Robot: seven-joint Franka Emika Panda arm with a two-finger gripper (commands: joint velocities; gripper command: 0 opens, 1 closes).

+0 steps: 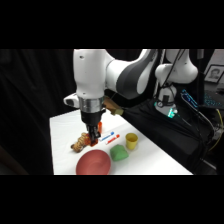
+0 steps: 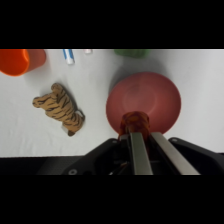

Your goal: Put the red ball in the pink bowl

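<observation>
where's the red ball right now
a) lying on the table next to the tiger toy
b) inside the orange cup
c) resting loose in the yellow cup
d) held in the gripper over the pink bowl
d: in the wrist view the red ball sits between the fingers of the gripper, over the near rim of the pink bowl.

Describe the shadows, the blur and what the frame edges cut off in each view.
Side view: soft overall, black backdrop; the gripper hides part of the red ball, and the pink bowl is cropped at the bottom. Wrist view: a grey shadow lies on the table around the bowl; the fingers are blurred close up; the orange cup is cut off at the top.
</observation>
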